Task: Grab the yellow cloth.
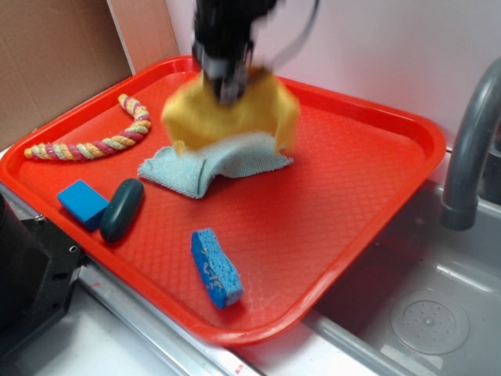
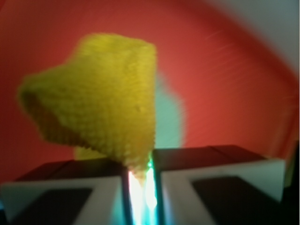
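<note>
gripper (image 1: pixel 227 90) pinching yellow cloth (image 1: pixel 235 113) near its middle, cloth hanging above red tray (image 1: pixel 329 204), pale blue-green cloth (image 1: pixel 211 166) beneath

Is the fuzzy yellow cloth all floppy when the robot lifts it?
Probably yes: the yellow terry cloth droops in folds from the gripper. It seems light, hanging from a pinch near its middle. Its fuzzy weave likely grips well.

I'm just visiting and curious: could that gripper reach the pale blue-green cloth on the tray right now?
Probably not yet: the gripper is shut on the yellow cloth, which hangs over the pale blue-green cloth.
</note>
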`<act>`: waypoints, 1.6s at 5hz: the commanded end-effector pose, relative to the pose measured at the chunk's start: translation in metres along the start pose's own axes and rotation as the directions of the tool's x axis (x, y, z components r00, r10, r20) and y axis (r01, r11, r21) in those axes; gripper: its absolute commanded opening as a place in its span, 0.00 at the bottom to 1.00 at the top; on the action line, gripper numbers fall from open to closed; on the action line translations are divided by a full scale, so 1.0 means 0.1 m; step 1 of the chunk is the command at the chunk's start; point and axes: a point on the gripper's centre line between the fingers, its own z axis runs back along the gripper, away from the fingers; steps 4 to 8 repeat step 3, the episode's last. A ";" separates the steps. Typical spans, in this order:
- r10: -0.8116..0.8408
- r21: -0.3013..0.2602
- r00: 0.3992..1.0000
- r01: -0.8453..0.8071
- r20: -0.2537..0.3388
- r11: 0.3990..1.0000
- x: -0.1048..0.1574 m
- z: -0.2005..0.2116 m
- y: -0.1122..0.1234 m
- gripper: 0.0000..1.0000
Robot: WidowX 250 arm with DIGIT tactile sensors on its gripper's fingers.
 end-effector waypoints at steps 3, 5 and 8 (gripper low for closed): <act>0.345 -0.111 0.929 -0.332 0.135 0.937 -0.73 0.96 -0.04 0.00; 0.345 -0.111 0.929 -0.332 0.135 0.937 -0.73 0.96 -0.04 0.00; 0.345 -0.111 0.929 -0.332 0.135 0.937 -0.73 0.96 -0.04 0.00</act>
